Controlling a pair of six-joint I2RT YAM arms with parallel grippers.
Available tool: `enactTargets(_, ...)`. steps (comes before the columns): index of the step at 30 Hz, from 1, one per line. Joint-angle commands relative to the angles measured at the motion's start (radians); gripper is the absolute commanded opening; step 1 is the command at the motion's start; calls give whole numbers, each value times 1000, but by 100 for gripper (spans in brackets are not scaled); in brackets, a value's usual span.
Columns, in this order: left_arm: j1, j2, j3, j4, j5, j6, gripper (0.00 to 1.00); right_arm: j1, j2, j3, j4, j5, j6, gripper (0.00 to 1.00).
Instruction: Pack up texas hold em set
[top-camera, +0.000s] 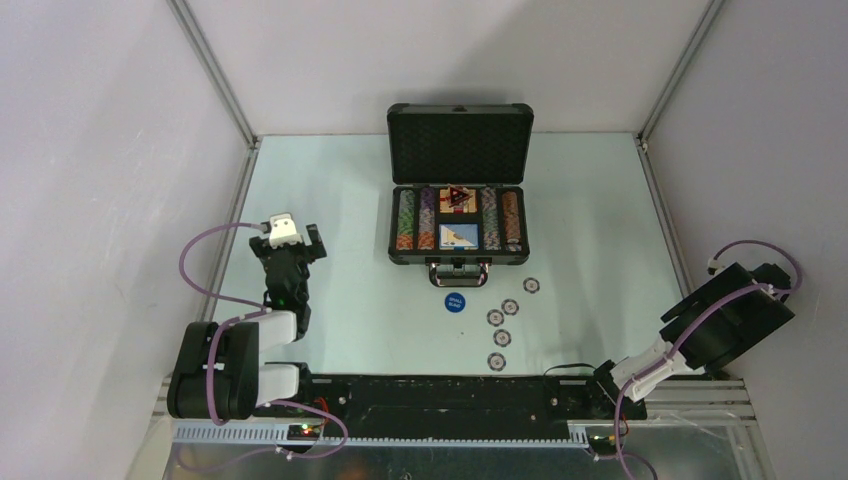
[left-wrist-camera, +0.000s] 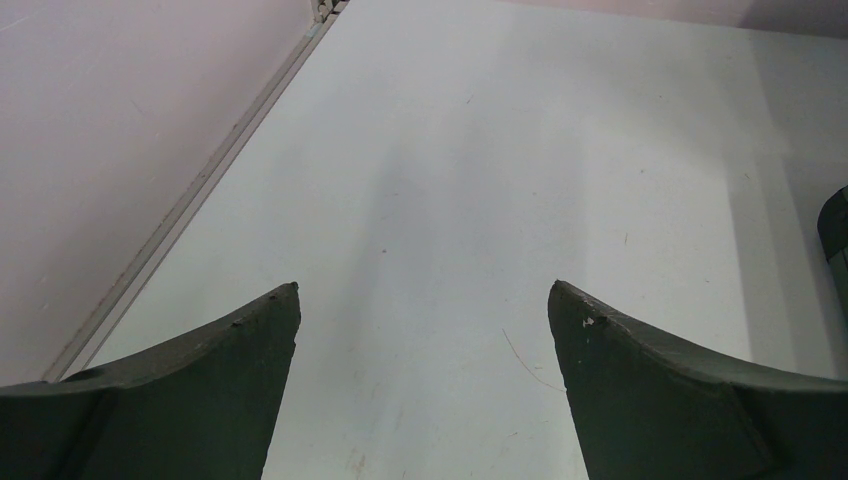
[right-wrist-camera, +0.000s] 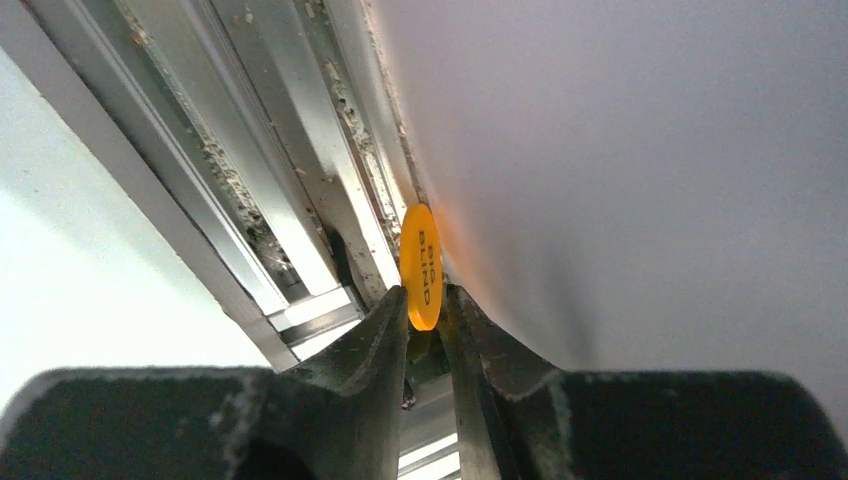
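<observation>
Right wrist view shows the right tool (right-wrist-camera: 426, 300) part open around the orange button (right-wrist-camera: 421, 262) by the right wall (right-wrist-camera: 650, 150), left tool (left-wrist-camera: 424, 300) released; judged next: grip it and carry it left to the open case (top-camera: 459, 258) at far centre.

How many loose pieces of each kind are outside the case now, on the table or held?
striped chips: 5
blue button: 1
orange button, between the right fingers: 1
Total: 7

The orange button's (right-wrist-camera: 421, 262) lower part shows between the right gripper's fingertips, and a dark object (left-wrist-camera: 836, 235) is cut off by the left wrist view's edge.
</observation>
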Motion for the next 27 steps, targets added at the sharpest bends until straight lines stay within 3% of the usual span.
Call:
enactTargets(1, 9, -5, 3, 56, -4, -12, 98, -46, -44, 9, 36, 35, -34, 26)
enactTargets(17, 9, -4, 2, 56, -5, -12, 98, -55, 0, -27, 45, 19, -66, 25)
enactTargets(27, 9, -4, 2, 56, -3, -12, 98, -75, 22, -30, 69, 16, -76, 17)
